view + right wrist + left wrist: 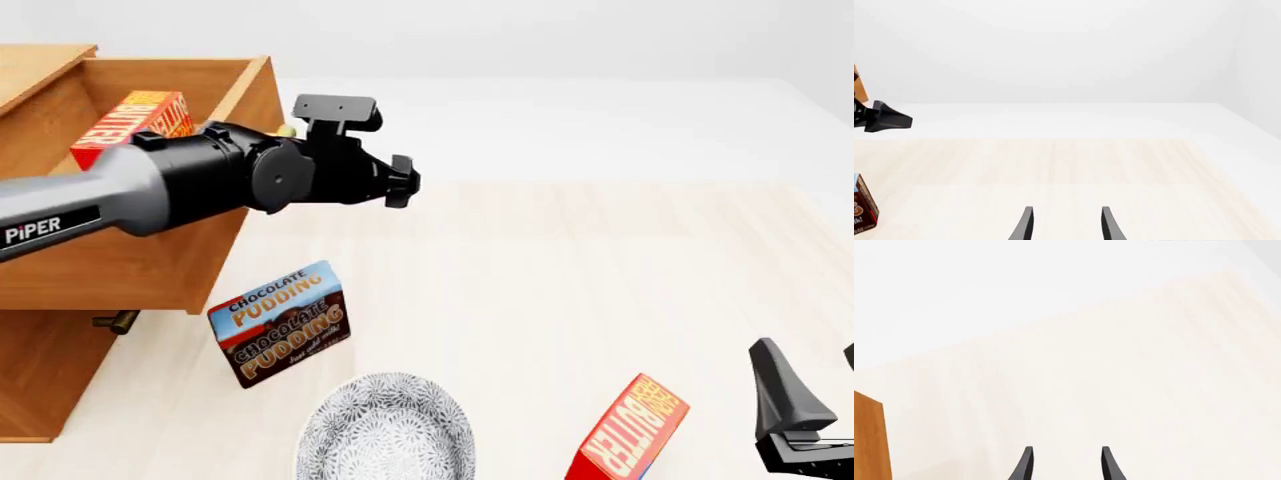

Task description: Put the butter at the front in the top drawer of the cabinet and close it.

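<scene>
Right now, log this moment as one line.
top drawer: open | butter: inside | left gripper: open, empty | right gripper: open, empty | second butter box: on table

- The front view looks forward and down from above and a little behind the arms, taking in the pale desk (601,260), the cabinet (54,370) with its top drawer (147,270) pulled open at the left, and the left arm (200,185) crossing close to the lens
- The left wrist view sits just behind the left gripper (1066,462) and looks low along its jaws over bare desk (1121,390); a corner of the cabinet (869,440) shows at the frame's edge
- The right wrist view sits behind the right gripper (1066,222), level over the desk (1087,170) toward the far white wall
- Front and right wrist views share the chocolate pudding box (280,322) (862,210)
</scene>
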### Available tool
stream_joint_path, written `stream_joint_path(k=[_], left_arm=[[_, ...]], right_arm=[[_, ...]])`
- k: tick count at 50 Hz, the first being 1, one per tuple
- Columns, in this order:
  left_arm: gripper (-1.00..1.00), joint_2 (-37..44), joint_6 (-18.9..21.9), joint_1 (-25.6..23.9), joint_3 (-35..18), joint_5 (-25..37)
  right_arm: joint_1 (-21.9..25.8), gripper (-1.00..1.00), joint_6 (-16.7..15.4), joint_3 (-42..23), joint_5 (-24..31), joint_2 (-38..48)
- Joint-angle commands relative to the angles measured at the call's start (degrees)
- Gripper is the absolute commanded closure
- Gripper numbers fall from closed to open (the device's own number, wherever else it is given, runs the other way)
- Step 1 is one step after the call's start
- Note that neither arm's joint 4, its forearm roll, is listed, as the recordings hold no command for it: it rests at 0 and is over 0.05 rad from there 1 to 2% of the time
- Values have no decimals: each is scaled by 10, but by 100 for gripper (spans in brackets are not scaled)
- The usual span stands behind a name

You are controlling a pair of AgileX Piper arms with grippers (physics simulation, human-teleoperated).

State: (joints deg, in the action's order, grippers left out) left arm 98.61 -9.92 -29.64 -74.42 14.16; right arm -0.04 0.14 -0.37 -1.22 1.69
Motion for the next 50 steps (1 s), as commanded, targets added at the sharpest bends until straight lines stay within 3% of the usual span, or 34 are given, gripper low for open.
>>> stream_joint_path(k=[1, 40, 50], left_arm=[[-100, -5, 4, 27, 12, -2], [-100, -33, 19, 77, 47, -4], [-100, -47, 30, 109, 46, 9]], right_arm=[[0, -100, -1, 1, 3, -4], [0, -100, 0, 1, 3, -4], [0, -100, 0, 1, 3, -4]])
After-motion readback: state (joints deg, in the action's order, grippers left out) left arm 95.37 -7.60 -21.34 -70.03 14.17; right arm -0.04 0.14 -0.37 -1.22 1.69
